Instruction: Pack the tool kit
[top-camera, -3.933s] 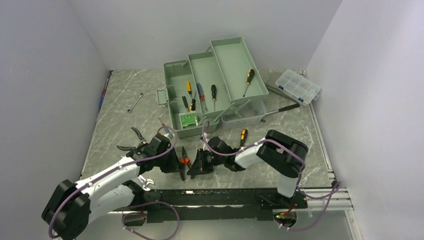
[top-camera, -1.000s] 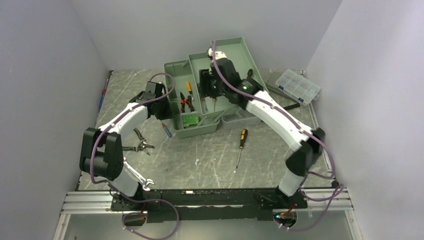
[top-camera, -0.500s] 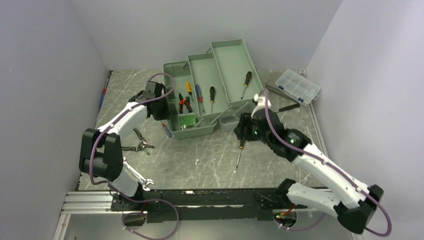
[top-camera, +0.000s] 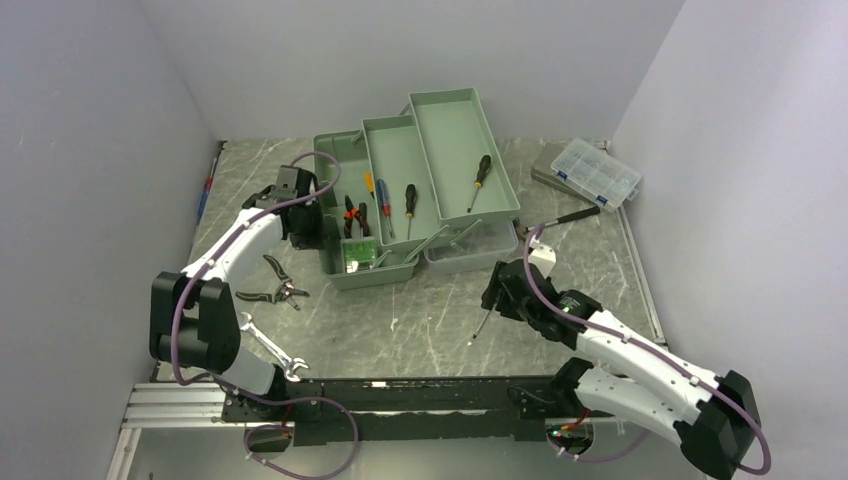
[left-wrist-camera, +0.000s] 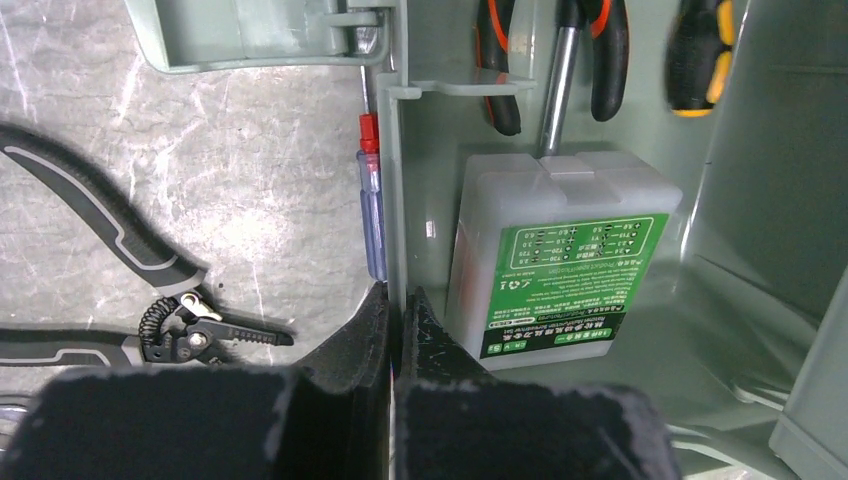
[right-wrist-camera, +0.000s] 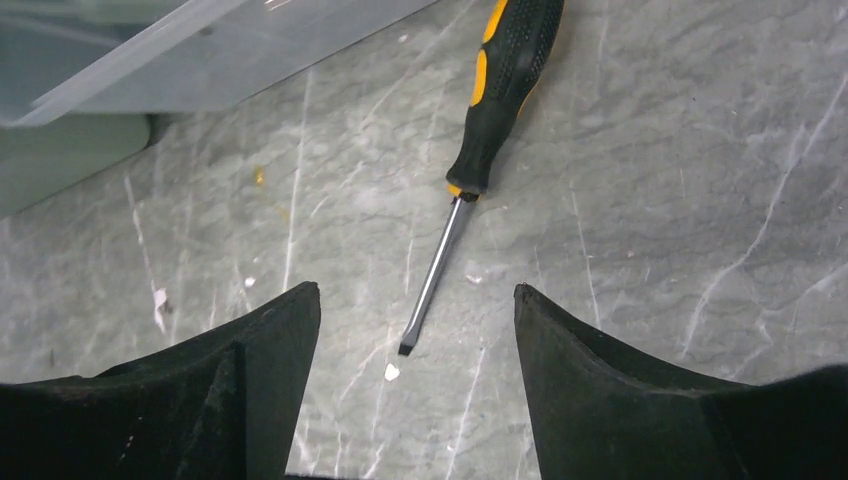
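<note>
Open toolbox (top-camera: 372, 274) sits mid-table toward the back, 2 trays fanned out, screwdrivers (top-camera: 408, 198) lying in them. The left gripper (left-wrist-camera: 401, 312) has its jaws pinched together on the toolbox's left wall. The right gripper (right-wrist-camera: 415, 300) has its jaws wide apart, holding nothing, over the yellow-black screwdriver (right-wrist-camera: 505, 80) lying on the table (top-camera: 420, 335) in front of the toolbox.
</note>
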